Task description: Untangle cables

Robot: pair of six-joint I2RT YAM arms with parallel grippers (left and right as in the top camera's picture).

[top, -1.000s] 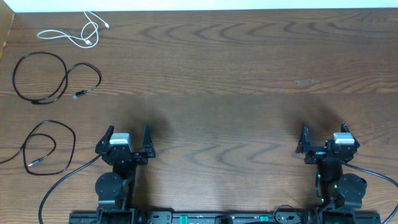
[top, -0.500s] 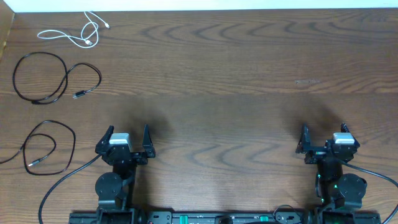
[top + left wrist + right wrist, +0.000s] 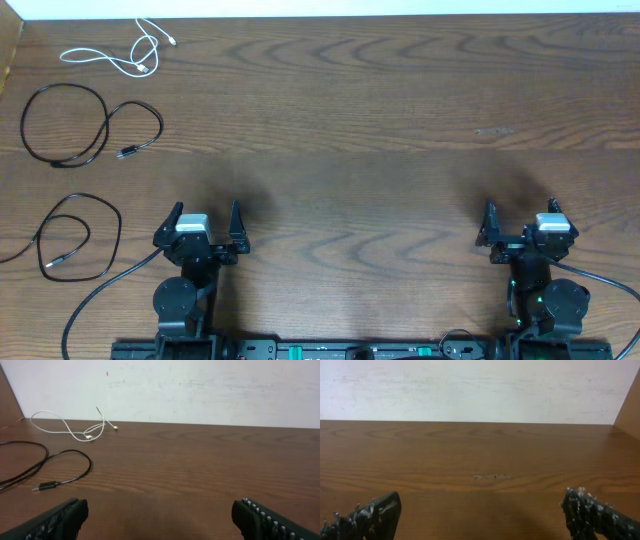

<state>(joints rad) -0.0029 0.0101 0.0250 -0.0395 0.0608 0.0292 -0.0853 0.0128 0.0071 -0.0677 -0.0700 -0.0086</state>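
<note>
Wood-grain table (image 3: 400, 120) is filling the overhead view, with a pale wall (image 3: 200, 390) behind it. Left gripper (image 3: 207, 211) and right gripper (image 3: 520, 208) are sitting with jaws spread, holding nothing. Near black cable (image 3: 119, 235) is lying just left of the left gripper. Far black cable (image 3: 105, 125) is lying ahead-left of it. White cable (image 3: 118, 62) is lying farthest ahead, seemingly touching neither.

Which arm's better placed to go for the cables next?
Left. The white cable, upper black cable and lower black cable all lie on the robot's left, nearest the open left gripper; the right gripper sits far across the table.
</note>
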